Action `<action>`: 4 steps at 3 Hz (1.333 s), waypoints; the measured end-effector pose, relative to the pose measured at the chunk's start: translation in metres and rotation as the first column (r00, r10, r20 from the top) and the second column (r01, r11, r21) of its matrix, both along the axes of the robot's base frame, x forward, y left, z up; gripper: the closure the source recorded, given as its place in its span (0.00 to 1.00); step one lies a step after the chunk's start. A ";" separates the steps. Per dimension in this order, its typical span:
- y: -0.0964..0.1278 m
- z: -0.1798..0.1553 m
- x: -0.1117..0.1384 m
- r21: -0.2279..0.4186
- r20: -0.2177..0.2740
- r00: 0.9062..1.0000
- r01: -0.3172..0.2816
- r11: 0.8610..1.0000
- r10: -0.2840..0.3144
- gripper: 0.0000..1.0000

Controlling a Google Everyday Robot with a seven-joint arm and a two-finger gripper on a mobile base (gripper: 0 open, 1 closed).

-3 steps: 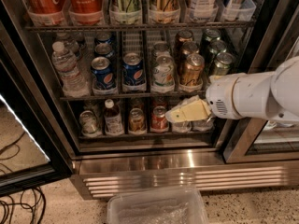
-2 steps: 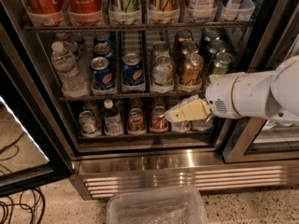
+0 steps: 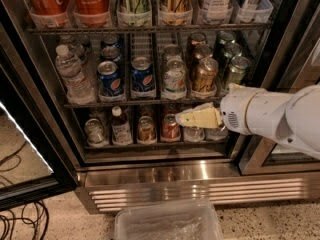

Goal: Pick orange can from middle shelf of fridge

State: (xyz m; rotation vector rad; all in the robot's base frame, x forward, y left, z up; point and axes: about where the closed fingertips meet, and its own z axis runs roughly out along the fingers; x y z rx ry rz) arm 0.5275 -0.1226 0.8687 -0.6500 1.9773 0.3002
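Note:
The orange can (image 3: 205,75), shiny copper with a silver top, stands at the front of its lane on the middle shelf (image 3: 145,102) of the fridge (image 3: 150,174), with more copper cans behind it. My gripper (image 3: 181,119) reaches in from the right on a white arm. Its cream fingers (image 3: 197,118) point left, just below the shelf edge and below-left of the orange can, in front of the bottom rack. It holds nothing.
Blue Pepsi cans (image 3: 142,75), a white-green can (image 3: 174,77), dark green cans (image 3: 234,70) and a water bottle (image 3: 72,74) share the middle shelf. Tall Coca-Cola cans (image 3: 92,1) stand above, small bottles and cans (image 3: 121,127) below. A clear plastic bin (image 3: 167,223) sits on the floor.

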 end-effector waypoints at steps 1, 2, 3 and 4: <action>0.004 0.012 0.015 0.104 0.108 0.990 0.076 0.992 -0.087 0.00; 0.005 0.011 0.015 0.104 0.108 0.990 0.076 0.992 -0.087 0.00; 0.014 0.001 0.022 0.148 0.110 0.988 0.092 0.985 -0.109 0.00; 0.016 -0.010 0.032 0.208 0.142 0.975 0.143 0.968 -0.174 0.19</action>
